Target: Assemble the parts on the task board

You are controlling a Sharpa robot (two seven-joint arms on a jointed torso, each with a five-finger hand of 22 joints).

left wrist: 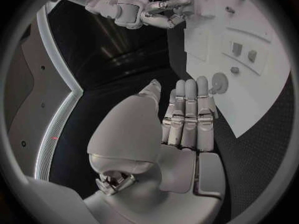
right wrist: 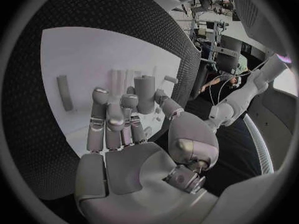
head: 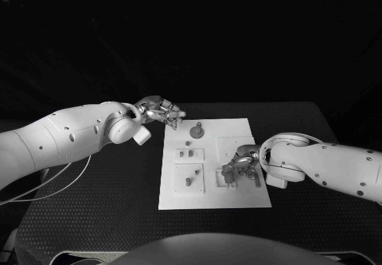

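Note:
The white task board [head: 208,196] lies mid-table. My right hand [head: 241,164] is down over its right side, where thumb and fingers close round an upright grey peg [right wrist: 144,92] among other small pegs [head: 228,178]. My left hand [head: 159,113] hovers at the board's far left corner with its fingers [left wrist: 190,109] stretched out straight and nothing in them. A round disc part [head: 196,131] with a knob lies just beside those fingertips; the same disc part [left wrist: 219,82] shows in the left wrist view.
Small grey parts sit in the board's left panels: two [head: 187,154] in the middle panel, another [head: 189,180] two in the near one. A short bar [right wrist: 64,92] lies on the board on the near side of my right hand. Black table mat [head: 95,210] surrounds the board.

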